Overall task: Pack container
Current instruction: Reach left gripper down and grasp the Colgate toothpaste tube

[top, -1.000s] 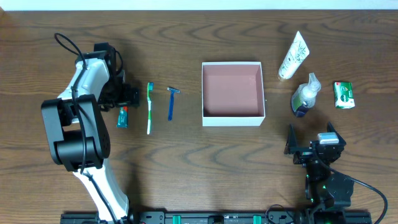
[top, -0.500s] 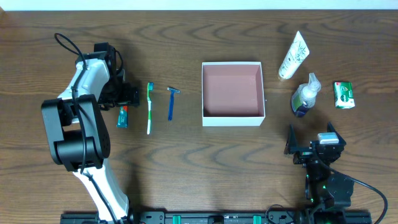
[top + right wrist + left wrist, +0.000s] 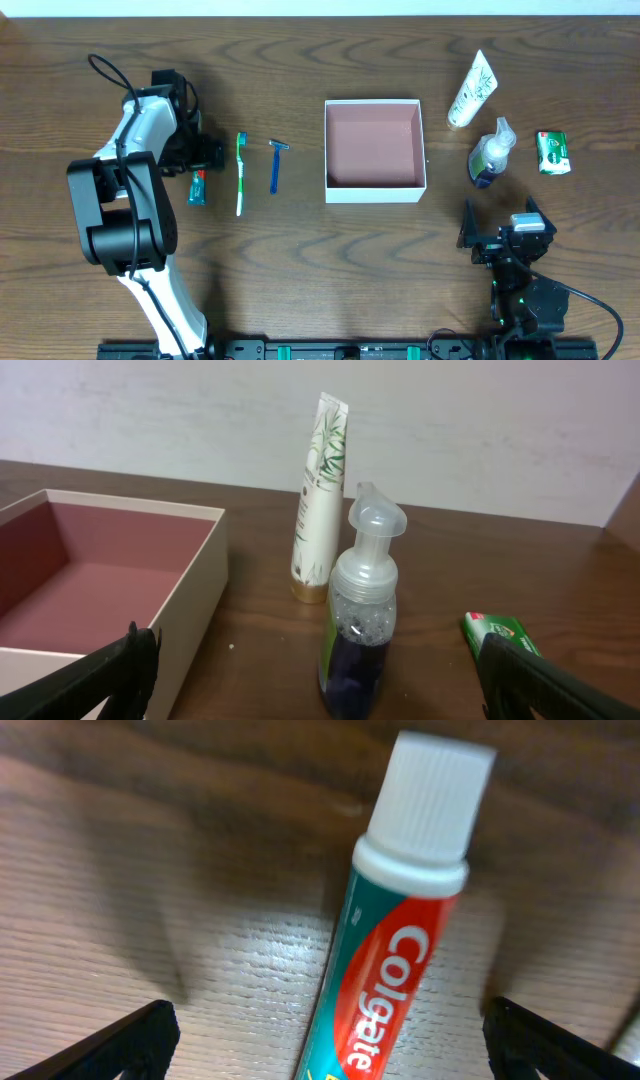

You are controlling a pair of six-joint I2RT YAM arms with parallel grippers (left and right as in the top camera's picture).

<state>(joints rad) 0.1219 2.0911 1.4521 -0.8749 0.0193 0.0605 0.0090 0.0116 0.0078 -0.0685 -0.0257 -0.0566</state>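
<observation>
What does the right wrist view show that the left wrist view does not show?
Only the right wrist view: the container, a white tube, a pump bottle and a green packet. Only the left wrist view: a Colgate toothpaste tube lying between the fingertips of the open left gripper. Both: the wooden table, and two dark fingertips spread apart at the lower corners.

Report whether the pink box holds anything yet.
Empty. The container shows a bare pink floor overhead and from the right wrist.
</observation>
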